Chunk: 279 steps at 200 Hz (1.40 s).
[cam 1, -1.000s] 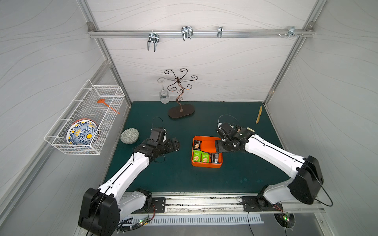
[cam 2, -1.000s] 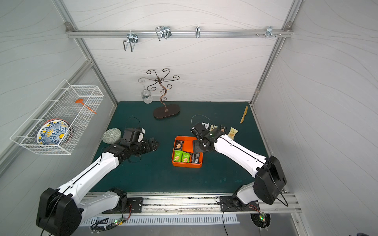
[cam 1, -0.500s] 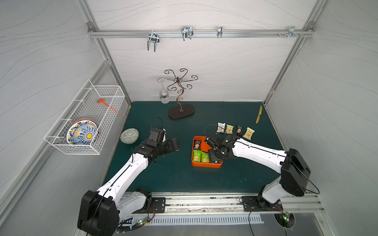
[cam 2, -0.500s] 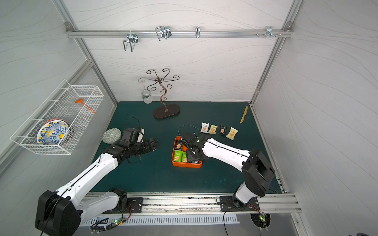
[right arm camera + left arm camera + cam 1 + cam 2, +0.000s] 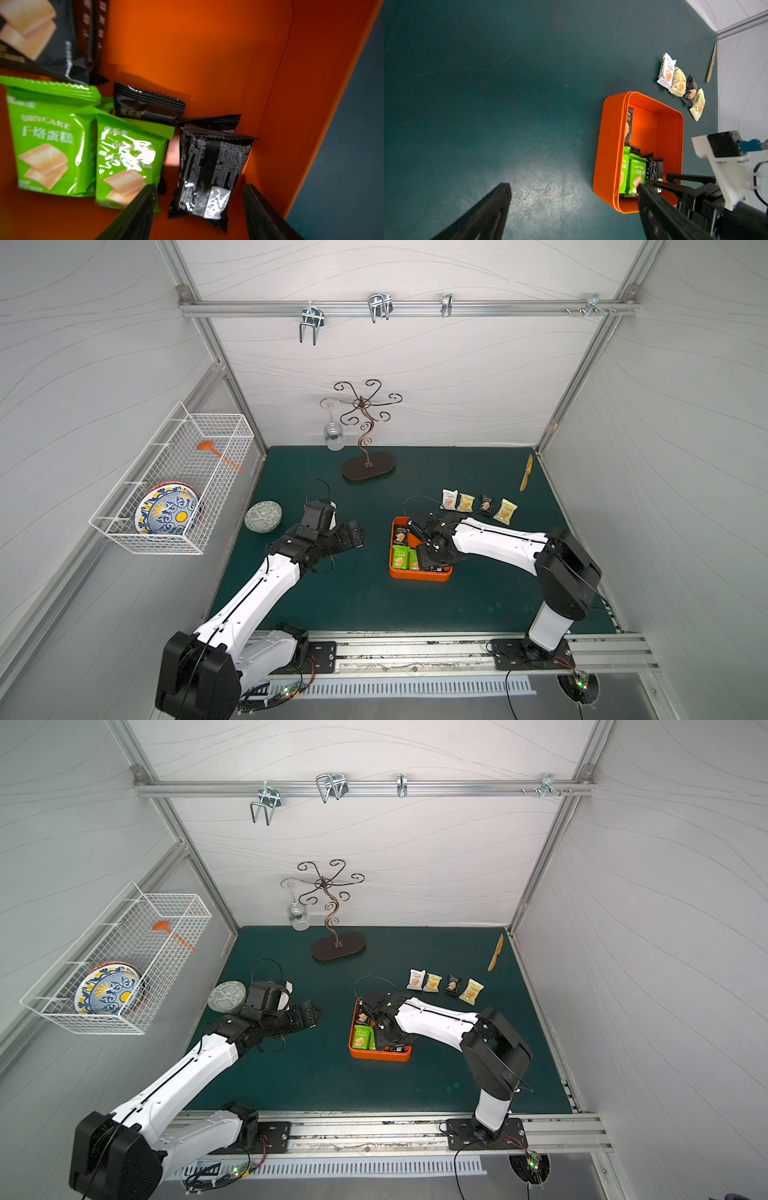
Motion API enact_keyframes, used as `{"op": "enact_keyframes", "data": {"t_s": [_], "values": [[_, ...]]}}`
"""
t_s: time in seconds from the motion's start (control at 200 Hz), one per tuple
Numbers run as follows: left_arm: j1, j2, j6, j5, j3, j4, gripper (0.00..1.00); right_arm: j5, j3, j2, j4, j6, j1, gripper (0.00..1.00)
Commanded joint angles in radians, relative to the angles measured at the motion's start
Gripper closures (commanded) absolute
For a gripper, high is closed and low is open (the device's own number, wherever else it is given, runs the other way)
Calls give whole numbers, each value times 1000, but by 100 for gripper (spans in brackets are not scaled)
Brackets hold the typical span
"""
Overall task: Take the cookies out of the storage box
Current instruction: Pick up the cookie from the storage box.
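The orange storage box (image 5: 419, 575) (image 5: 379, 1054) (image 5: 610, 145) (image 5: 207, 52) sits mid-mat. Cookies lie inside it: green packets (image 5: 401, 558) (image 5: 361, 1038) (image 5: 636, 172) (image 5: 47, 137) and black ones. Several more cookies (image 5: 478, 504) (image 5: 444, 984) (image 5: 679, 83) lie in a row on the mat behind the box. My right gripper (image 5: 432, 568) (image 5: 392, 1048) (image 5: 199, 189) is down in the box, open, one finger on each side of a black packet (image 5: 209, 170) lying back-up, with gaps showing on both sides. My left gripper (image 5: 357, 537) (image 5: 311, 1017) (image 5: 572, 186) hovers open over the mat left of the box, holding nothing.
A metal glass stand (image 5: 368, 466) with a hanging wine glass (image 5: 333, 439) stands at the back. A patterned round dish (image 5: 263, 516) lies beside the left arm. A wooden knife (image 5: 526, 472) lies back right. A wire basket (image 5: 174, 485) with a plate hangs on the left wall.
My right arm has swung from the box's back right corner down into the box, uncovering the row of packets on the mat; its jaws narrowed slightly. The left arm has stayed put.
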State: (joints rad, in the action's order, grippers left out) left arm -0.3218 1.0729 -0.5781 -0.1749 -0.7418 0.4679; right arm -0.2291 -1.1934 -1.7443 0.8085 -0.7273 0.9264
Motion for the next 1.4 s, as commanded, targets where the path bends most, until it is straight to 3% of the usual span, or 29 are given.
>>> {"op": "enact_keyframes", "data": {"t_s": [0.0, 0.46, 0.89, 1.39], "values": [[-1, -14, 17, 9, 0, -6, 1, -15, -21, -23, 16, -26, -9, 29], [0, -25, 23, 20, 2, -5, 1, -2, -26, -79, -33, -16, -37, 32], [0, -33, 26, 29, 2, 0, 1, -22, -23, -95, -51, -1, -49, 52], [0, -28, 26, 27, 1, -5, 1, -55, -70, -25, 2, 26, -58, 57]]}}
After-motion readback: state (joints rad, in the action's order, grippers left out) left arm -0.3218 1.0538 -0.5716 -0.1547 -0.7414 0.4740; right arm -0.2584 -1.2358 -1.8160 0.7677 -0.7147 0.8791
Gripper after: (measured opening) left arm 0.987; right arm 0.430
